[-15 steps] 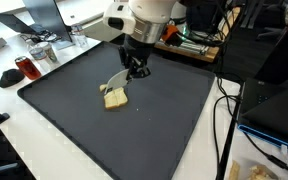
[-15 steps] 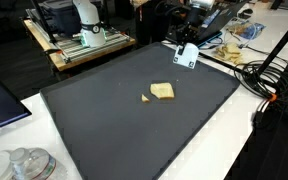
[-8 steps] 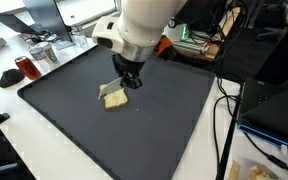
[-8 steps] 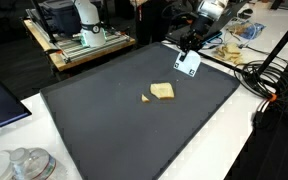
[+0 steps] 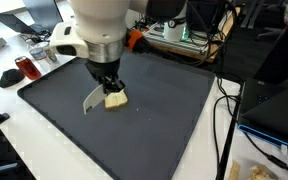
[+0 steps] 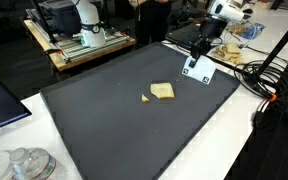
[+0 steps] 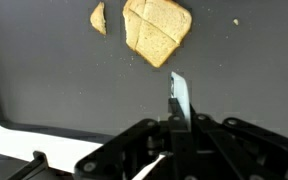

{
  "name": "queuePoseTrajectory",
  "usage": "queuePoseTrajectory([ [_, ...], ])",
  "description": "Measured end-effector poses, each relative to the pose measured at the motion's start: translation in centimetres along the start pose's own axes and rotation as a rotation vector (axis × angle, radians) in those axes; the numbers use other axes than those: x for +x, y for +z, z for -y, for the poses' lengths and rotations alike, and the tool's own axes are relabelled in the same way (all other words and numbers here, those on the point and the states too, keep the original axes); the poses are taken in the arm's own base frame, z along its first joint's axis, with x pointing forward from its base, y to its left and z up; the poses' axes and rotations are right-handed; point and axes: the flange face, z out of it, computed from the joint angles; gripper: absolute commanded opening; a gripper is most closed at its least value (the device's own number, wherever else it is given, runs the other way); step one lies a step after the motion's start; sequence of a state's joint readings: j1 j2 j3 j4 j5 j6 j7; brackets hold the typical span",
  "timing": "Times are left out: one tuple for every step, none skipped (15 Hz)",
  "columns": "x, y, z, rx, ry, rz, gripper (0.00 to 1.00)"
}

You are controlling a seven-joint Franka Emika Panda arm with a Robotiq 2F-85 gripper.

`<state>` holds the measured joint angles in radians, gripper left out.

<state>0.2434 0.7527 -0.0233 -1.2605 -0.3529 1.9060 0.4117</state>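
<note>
Insp. notes, scene w/ one arm over a dark mat (image 5: 159, 135).

Hand (image 5: 108, 86): clenched on a flat blade (image 5: 92, 98). The fingers pinch the blade's upper end; the rest hangs down and slants away from the hand. In the wrist view the hand (image 7: 176, 125) comes in from the bottom edge, jaws tight together, and the blade (image 7: 179, 98) sticks up from between them, seen nearly edge-on. In an exterior view the hand (image 6: 200, 55) is near the mat's far corner, w/ the blade (image 6: 196, 70) showing its pale broad face.

Bread piece (image 5: 115, 99): lies flat on the mat, approx. mid-mat. Wrist view: the bread piece (image 7: 156, 28) is above the blade tip, w/ a strip of bare mat (image 7: 64, 80) between; no contact. A small crumb chunk (image 7: 99, 16) lies just beside the bread, apart from it. Both also show in an exterior view: bread piece (image 6: 162, 91), crumb chunk (image 6: 146, 98), on the mat (image 6: 114, 135).

Blade tip vs. mat: cannot tell whether it touches; it looks low over the surface.

Surroundings: the mat rests on a white tabletop (image 5: 24, 135). A red drink can (image 5: 24, 68) stands off the mat by one corner. Black cables (image 5: 224, 115) run along the mat's edge. A clear glass jar (image 6: 24, 165) sits on the tabletop (image 6: 239, 140) at the near corner.
</note>
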Motion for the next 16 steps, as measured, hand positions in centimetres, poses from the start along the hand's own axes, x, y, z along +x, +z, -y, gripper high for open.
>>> queuePoseTrajectory([
  [0.5,0.0,-0.6,0.035,-0.034,-0.007,0.01],
  [1.0,0.1,-1.3,0.071,-0.065,-0.021,0.01],
  [1.4,0.1,-1.9,0.109,-0.091,-0.042,0.01],
  [1.9,0.1,-2.7,0.147,-0.114,-0.064,0.01],
  [2.3,0.3,-3.5,0.185,-0.133,-0.085,0.01],
  [2.6,0.6,-4.3,0.22,-0.148,-0.1,0.01],
  [2.8,1.0,-5.2,0.253,-0.159,-0.109,0.01],
  [2.9,1.6,-6.0,0.285,-0.171,-0.114,0.01],
  [2.9,2.2,-6.7,0.314,-0.181,-0.111,0.01],
  [2.9,2.8,-7.4,0.34,-0.19,-0.103,0.01],
  [2.8,3.4,-8.0,0.362,-0.197,-0.089,0.01],
  [2.6,4.0,-8.5,0.381,-0.204,-0.069,0.01],
  [2.4,4.6,-9.0,0.394,-0.204,-0.044,0.01],
  [2.1,5.0,-9.4,0.405,-0.203,-0.016,0.01],
  [1.9,5.3,-9.7,0.413,-0.198,0.011,0.01],
  [1.6,5.6,-10.0,0.421,-0.195,0.036,0.01],
])
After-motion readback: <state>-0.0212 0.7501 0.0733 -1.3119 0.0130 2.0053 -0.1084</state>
